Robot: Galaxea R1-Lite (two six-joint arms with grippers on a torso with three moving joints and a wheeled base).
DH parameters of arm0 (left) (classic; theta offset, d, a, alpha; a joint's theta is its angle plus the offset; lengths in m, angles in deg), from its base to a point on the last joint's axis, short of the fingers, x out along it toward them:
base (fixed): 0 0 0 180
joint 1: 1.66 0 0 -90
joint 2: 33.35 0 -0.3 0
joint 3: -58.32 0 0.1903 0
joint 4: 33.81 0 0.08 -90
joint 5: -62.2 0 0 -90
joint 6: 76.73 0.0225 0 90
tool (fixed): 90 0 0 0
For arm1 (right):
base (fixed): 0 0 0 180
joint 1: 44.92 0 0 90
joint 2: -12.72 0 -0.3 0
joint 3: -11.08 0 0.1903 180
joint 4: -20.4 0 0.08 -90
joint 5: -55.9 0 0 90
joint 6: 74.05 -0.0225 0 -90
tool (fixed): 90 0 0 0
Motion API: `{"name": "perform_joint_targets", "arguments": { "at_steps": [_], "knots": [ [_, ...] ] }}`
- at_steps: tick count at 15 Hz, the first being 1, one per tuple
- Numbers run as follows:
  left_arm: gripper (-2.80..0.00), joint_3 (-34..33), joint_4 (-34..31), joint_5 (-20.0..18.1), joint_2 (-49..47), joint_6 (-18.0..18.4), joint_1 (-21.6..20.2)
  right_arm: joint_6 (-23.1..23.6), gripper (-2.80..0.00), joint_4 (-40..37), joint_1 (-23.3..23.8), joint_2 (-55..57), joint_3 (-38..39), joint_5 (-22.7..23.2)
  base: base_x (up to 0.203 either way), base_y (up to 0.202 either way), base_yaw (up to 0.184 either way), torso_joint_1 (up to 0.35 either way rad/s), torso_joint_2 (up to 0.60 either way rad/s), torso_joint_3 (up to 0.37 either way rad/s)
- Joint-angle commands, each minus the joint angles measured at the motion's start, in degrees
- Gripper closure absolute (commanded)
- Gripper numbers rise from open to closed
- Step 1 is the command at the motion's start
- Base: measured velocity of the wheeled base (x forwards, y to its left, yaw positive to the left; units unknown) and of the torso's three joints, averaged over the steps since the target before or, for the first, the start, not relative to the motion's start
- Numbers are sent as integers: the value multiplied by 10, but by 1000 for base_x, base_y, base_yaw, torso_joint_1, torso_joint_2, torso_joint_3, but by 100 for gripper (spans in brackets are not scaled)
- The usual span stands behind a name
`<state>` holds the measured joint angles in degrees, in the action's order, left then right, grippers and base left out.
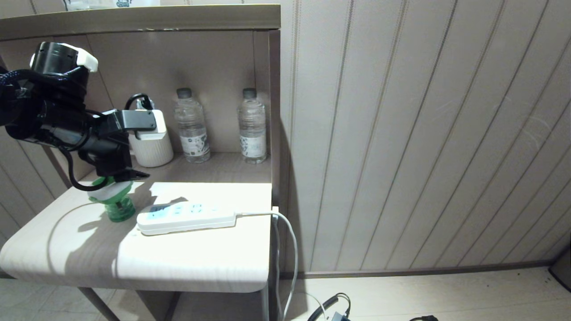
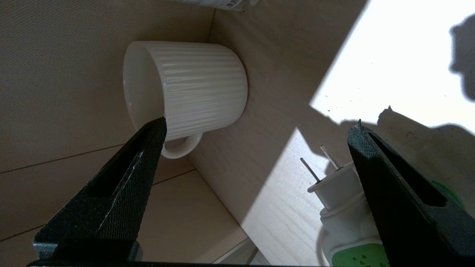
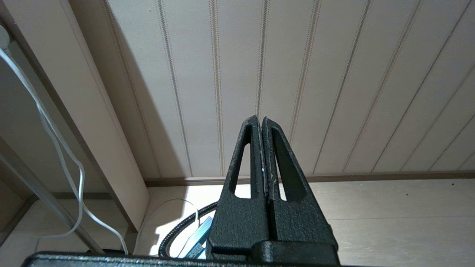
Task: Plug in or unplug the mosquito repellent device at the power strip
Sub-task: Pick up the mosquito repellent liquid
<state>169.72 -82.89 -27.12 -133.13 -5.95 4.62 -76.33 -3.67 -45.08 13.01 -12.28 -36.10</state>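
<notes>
step: pre-grasp, repellent device (image 1: pixel 117 201) unplugged
device: stood on table (image 1: pixel 80 256), at 9 o'clock of power strip (image 1: pixel 186 217), prongs up
left end effector (image 1: pixel 134 145): fingers wide apart, just above device, empty
right end effector (image 3: pixel 262 122): fingers together, parked
next: likely descend, straddle head, close

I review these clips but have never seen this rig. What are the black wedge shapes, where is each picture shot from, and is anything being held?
The wedges are the fingers of a two-armed robot. One picture looks down from its head, the others from its wrists. On the table the mosquito repellent device stands beside the power strip, unplugged, prongs bare. The left gripper hangs open over it, holding nothing. A mug and two water bottles stand behind. The right gripper, shut and empty, is parked facing the wall.
</notes>
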Motion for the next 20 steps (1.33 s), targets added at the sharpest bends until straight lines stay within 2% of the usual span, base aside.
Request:
{"name": "perform_joint_targets", "arguments": {
  "at_steps": [1, 6, 8, 20],
  "knots": [
    [-280, 2, -1, 0, -5, 3, 0, 0, 0, 0, 0, 0, 0, 0, 0, 0, 0, 0, 0, 0],
    [-280, 15, -2, 3, -12, 1, -8, 0, 0, 0, 0, 0, 0, 0, 0, 0, 0, 0, 0, 0],
    [-280, 21, -2, 16, -15, 1, -8, 0, 0, 0, 0, 0, 0, 0, 0, 0, 0, 0, 0, 0],
    [-280, 33, -1, 18, -32, 0, -21, 0, 0, 0, 0, 0, 0, 0, 0, 0, 0, 0, 0, 0]
  ]
}}
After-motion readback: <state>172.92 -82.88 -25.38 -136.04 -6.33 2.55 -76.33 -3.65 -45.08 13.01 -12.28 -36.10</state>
